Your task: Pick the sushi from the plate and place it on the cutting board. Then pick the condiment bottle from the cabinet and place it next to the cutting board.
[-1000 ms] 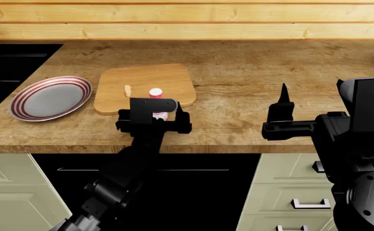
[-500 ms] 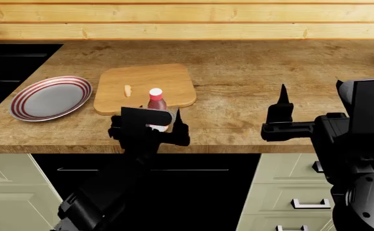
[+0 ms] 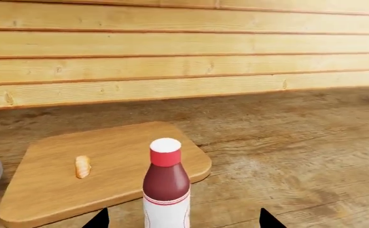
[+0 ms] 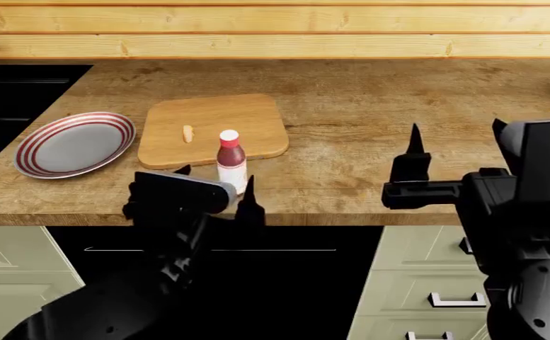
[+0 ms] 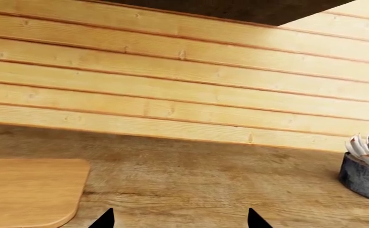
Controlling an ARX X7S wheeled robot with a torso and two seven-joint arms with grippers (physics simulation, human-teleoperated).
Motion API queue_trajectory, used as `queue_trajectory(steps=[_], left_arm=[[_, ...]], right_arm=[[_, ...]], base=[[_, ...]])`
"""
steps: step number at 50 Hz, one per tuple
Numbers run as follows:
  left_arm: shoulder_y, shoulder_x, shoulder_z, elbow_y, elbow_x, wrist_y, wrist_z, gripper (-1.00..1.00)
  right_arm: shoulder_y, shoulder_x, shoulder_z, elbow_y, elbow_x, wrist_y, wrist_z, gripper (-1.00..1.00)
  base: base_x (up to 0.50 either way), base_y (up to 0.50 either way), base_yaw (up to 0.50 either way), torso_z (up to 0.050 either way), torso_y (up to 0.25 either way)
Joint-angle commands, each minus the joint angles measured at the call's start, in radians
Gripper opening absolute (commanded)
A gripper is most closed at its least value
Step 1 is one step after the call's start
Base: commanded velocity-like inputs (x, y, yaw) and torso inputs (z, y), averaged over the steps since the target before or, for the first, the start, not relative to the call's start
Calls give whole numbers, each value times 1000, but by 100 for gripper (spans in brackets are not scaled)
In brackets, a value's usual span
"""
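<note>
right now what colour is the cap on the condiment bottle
Red, with a white top; clearest in the left wrist view on the condiment bottle.

The head view looks down and forward over the bench [image 4: 369, 134] from above. Both wrist views sit low, near the bench top, facing the plank wall [image 3: 184, 52]. All three share the cutting board [image 4: 213, 129].

L arm: dark, bent up from low in head view; wrist block ahead of forearm; left gripper [image 4: 213, 184] spread wide, both finger tips apart w/ nothing between them [image 3: 183, 219]; R arm: bulky, at far side of head view; wrist reaching inward, level; right gripper [image 4: 415, 145] w/ one finger upright, tips spread in wrist cam [image 5: 179, 219]; holding nothing.
</note>
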Motion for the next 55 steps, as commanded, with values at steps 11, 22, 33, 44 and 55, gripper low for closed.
queue_trajectory(steps=[11,22,33,44,55], left_arm=[[-147,-179,-152,303,-287,-140,-199,100],[-183,-188,-186,321,-271,-131,-238,100],[-193,-186,-178,354,-203,-137,-264,100],[-223,-206,-203,400,-232,-148,-315,100],[-253,-220,-218,427,-268,-157,-344,100]], right_arm=[[-75,-16,24,-72,-143,-107,-79,100],[-68,-67,-6,-121,-309,-157,-162,100],[-50,-128,-82,-129,-482,-172,-216,100],[0,-150,-108,-148,-532,-154,-222,100],[61,-176,-110,-158,-523,-130,-210,100]], base=[[0,0,0,0,0],[0,0,0,0,0],[0,0,0,0,0],[0,0,0,0,0],[0,0,0,0,0]])
